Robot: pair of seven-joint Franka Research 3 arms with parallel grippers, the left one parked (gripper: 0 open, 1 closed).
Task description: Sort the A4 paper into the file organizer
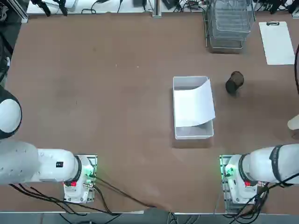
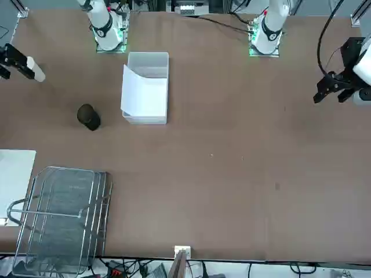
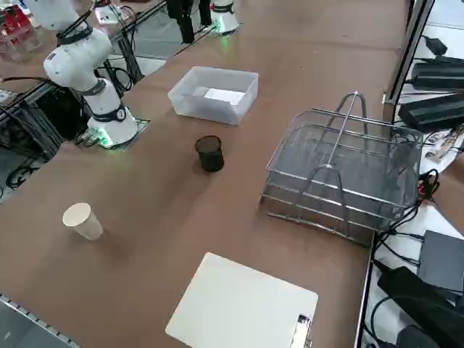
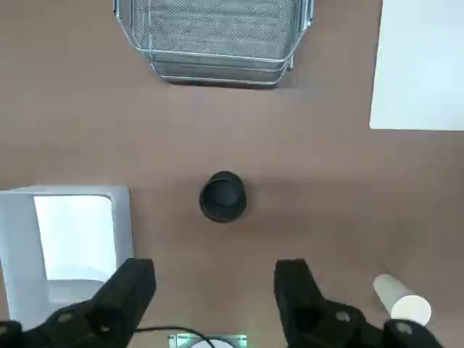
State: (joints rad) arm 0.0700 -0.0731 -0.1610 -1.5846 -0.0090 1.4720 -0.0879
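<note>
While the right gripper (image 4: 216,268) hangs above the table (image 1: 117,93) with its two fingers spread apart and nothing between them, the A4 paper (image 1: 195,107) lies in the clear plastic bin (image 1: 194,133), one side of it rising over the rim towards three o'clock. Twelve o'clock points straight away from the robot's bases, and the bin is the clock's centre. The file organizer (image 1: 229,23), a silvery wire-mesh rack, stands well apart at one o'clock. A dark cup (image 1: 234,82) sits nearer, at two o'clock, with the white clipboard (image 1: 277,44) farther out on about that bearing. At three o'clock is a white cup (image 1: 293,122), with the right gripper near it.
</note>
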